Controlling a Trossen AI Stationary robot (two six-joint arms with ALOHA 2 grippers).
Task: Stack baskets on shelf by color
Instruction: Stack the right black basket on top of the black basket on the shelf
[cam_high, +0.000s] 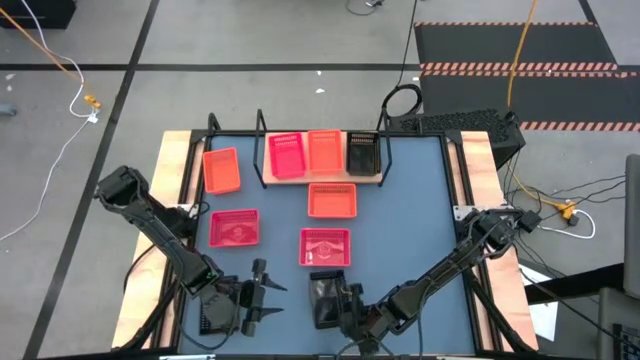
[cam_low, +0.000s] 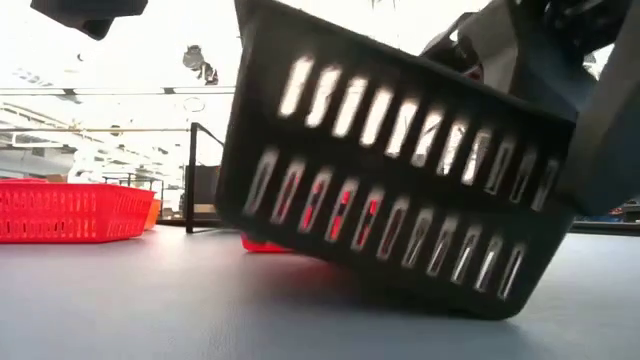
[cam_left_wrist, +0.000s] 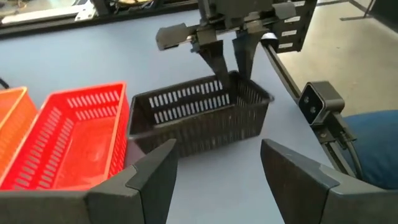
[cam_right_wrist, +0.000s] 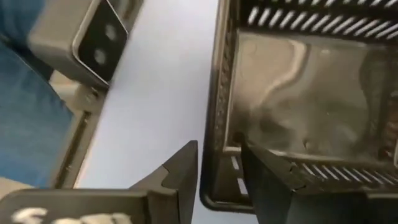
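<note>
no readable text, labels or signs

We saw a black basket (cam_left_wrist: 202, 115) of slotted plastic, its inner floor (cam_right_wrist: 298, 118) smooth and faintly glossy. The red basket (cam_left_wrist: 78, 140) beside it was the same perforated plastic, brighter and slightly shiny. The tabletop (cam_high: 420, 200) looked a smooth, matt blue. The shelf (cam_high: 320, 178) was pale wood within a thin black metal wire frame (cam_high: 235, 133).
</note>
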